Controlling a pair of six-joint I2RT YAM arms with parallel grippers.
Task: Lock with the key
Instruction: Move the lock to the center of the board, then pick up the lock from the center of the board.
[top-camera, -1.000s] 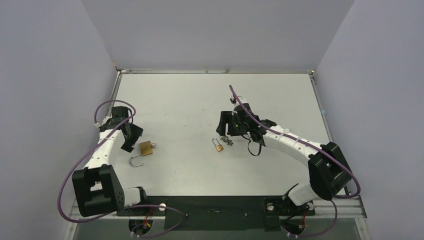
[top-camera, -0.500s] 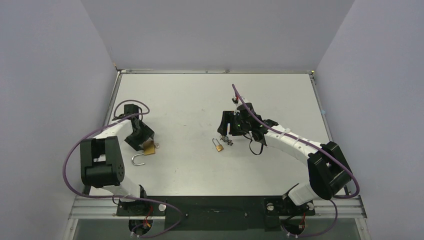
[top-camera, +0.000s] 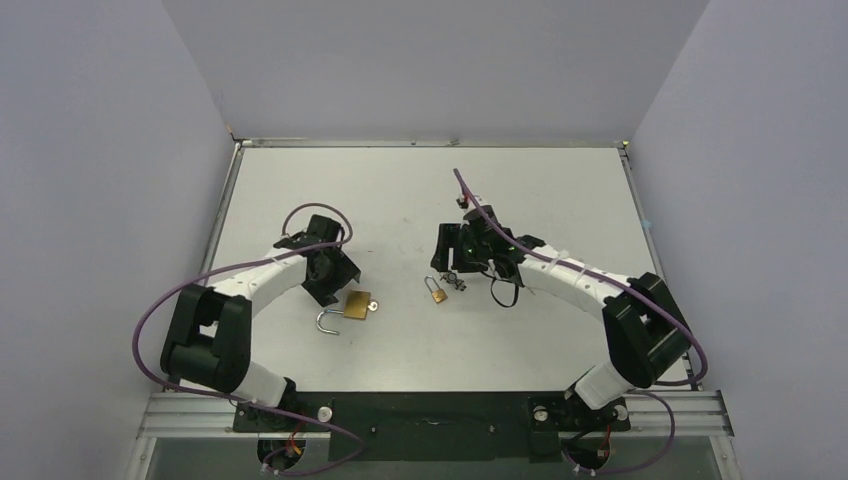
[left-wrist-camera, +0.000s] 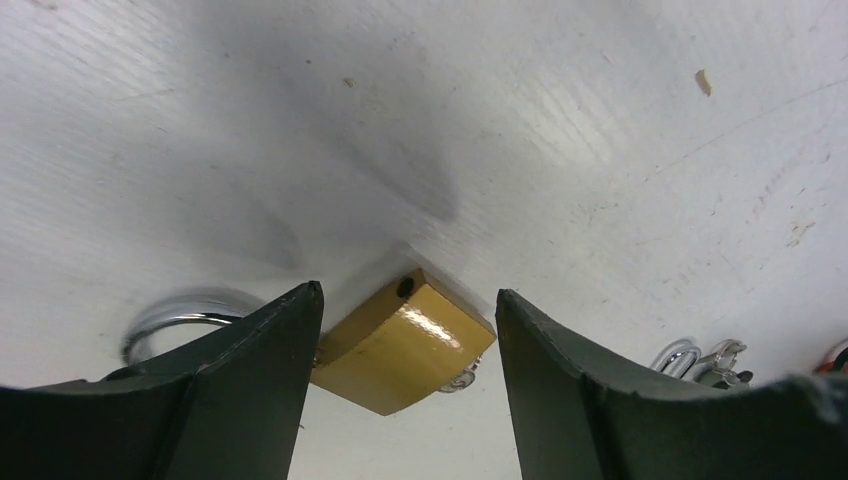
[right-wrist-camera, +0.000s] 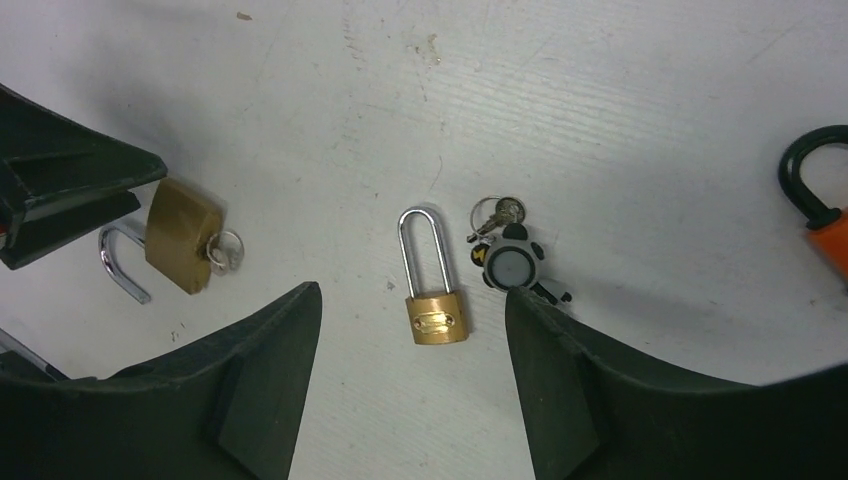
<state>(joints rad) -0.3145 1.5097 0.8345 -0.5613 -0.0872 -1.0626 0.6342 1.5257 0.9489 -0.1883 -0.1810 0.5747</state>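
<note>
A large brass padlock (top-camera: 356, 305) lies flat with its shackle (top-camera: 328, 322) swung open and a key ring (top-camera: 373, 306) at its base. My left gripper (top-camera: 330, 283) is open, low on the table, with the padlock's body (left-wrist-camera: 405, 340) between its fingers; the left finger (left-wrist-camera: 270, 350) touches its corner. A small brass padlock (top-camera: 437, 293) with a long closed shackle lies mid-table beside a bunch of keys (top-camera: 456, 283). My right gripper (top-camera: 450, 258) hovers open over them; the small padlock (right-wrist-camera: 436, 318) and keys (right-wrist-camera: 505, 255) lie just ahead of its fingers.
An orange padlock (right-wrist-camera: 825, 230) with a dark shackle lies at the right edge of the right wrist view. That view also shows the large padlock (right-wrist-camera: 183, 245) and my left gripper (right-wrist-camera: 70, 190). Walls enclose the table on three sides.
My left gripper has swept to the right across the table and the large brass padlock has slid right with it, toward the middle. My right gripper has barely moved.
</note>
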